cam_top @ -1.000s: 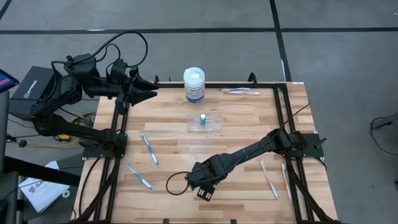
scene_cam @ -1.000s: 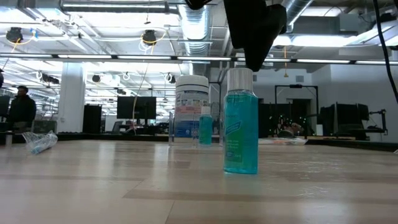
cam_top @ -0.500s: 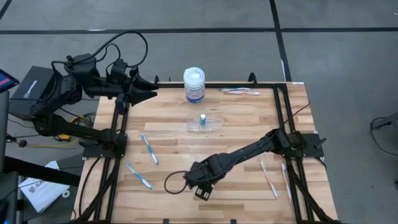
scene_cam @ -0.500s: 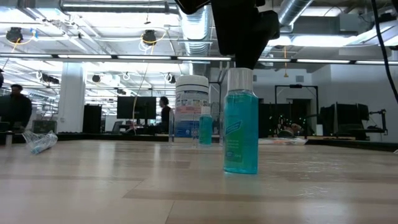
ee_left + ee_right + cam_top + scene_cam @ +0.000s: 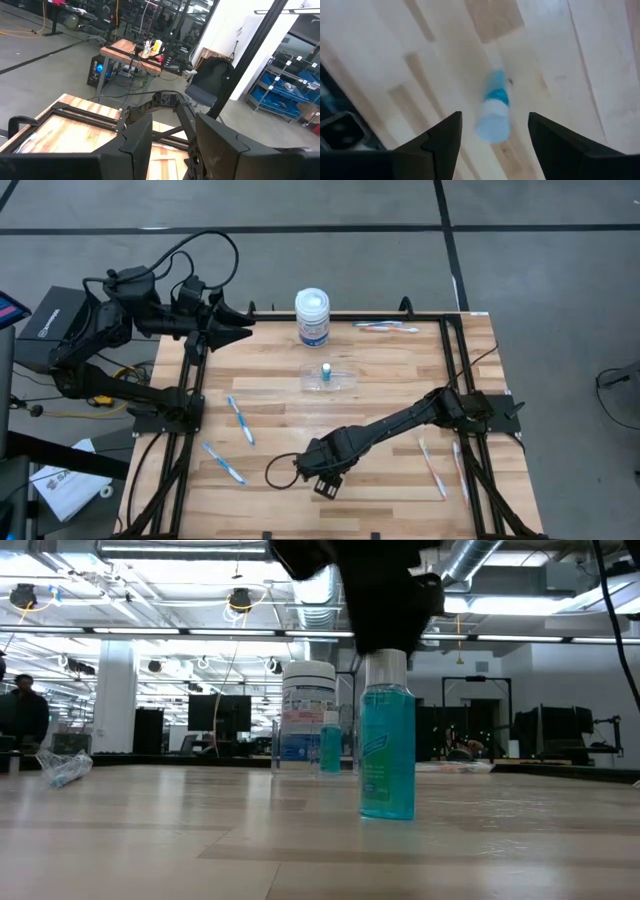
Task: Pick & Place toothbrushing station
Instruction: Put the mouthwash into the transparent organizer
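The light wooden slatted table carries a large white jar with a blue label at its far edge, and just nearer than that the small see-through plastic holder with a tiny white-capped bottle standing in it. The dark right gripper hangs at the near middle, jaws spread wide and empty, directly over an upright teal bottle with a white cap. The dark left gripper waits open beyond the far left corner, while thin blue-and-white and red-and-white toothbrushes lie scattered on the left, near right and far right.
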{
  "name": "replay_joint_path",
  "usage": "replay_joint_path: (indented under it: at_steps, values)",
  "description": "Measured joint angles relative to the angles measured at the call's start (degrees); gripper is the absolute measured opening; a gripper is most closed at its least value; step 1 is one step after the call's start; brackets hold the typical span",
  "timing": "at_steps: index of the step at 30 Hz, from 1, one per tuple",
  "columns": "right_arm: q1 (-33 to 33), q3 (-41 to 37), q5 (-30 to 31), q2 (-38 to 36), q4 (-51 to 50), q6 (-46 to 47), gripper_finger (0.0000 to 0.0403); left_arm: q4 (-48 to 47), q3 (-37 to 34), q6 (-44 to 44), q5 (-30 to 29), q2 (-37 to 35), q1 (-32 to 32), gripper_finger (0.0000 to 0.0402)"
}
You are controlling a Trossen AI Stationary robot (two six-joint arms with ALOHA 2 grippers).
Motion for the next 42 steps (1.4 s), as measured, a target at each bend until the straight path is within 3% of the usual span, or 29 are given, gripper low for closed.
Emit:
replay_joint_path:
  at_steps: [27,42]
  values:
    - [-0.35,0.13,-1.50,1.30,-0.32,-1.31,0.0215,0.20,0.00,0.14,0.07,0.00,0.02,0.0144]
    - [-0.72,0.13,-1.39,1.30,-0.18,-1.95,0.0099,0.27,0.00,0.20,0.09,0.00,0.02,0.0144]
